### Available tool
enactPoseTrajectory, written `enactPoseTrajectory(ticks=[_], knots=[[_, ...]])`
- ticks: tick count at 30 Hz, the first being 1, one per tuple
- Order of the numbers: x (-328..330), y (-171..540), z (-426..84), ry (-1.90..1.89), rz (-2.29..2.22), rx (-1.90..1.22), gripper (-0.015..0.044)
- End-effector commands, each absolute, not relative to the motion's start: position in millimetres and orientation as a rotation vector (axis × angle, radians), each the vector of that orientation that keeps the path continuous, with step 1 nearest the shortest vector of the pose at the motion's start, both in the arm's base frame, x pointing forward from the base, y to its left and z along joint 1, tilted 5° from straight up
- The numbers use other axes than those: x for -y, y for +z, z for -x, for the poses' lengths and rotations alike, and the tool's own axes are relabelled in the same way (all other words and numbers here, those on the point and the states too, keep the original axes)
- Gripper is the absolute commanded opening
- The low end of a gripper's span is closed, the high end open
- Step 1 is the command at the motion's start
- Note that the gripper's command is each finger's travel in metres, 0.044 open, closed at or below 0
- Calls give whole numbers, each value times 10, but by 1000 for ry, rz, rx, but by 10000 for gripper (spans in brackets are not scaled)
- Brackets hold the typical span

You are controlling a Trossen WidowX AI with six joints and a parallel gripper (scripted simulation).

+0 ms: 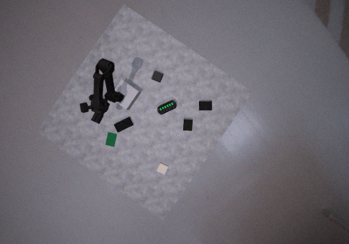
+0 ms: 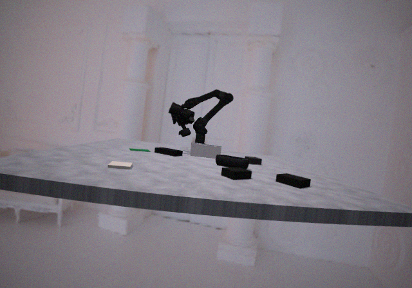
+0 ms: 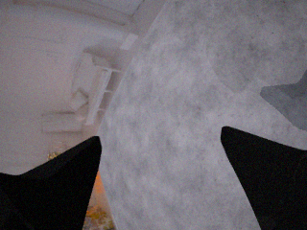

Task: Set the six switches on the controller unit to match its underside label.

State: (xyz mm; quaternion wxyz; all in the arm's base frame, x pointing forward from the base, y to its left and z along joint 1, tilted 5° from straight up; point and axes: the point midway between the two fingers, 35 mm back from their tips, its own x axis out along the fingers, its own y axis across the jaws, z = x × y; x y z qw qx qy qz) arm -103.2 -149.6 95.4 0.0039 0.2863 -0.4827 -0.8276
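The dark grey controller unit is a rounded oblong lying near the middle of the bench. In the top view its top faces up, with six green switch ends in a row along its upper side. Which ends are pressed down is too small to tell. The label underneath is hidden. My gripper is open, with nothing between its fingers. It is raised above the bench, well away from the unit on the far side of the arm base. The unit is not in the wrist view.
A black block and a green plate lie near the arm. Black blocks lie beyond the unit. A dark grey block and a cream block lie farther aside.
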Motion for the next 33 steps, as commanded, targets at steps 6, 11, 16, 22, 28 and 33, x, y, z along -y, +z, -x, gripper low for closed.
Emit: enactPoseTrajectory(ticks=[6,11,16,22,28,33], knots=[[1570,941,944,-2599,-941,1375,242],[1782,896,614,-2564,-1038,917,111],[1932,854,240,-2457,-1062,485,0],[2018,802,-253,-2255,-1009,19,0],[1987,742,-769,-1993,-887,-383,0],[1868,686,-1197,-1742,-743,-666,0]])
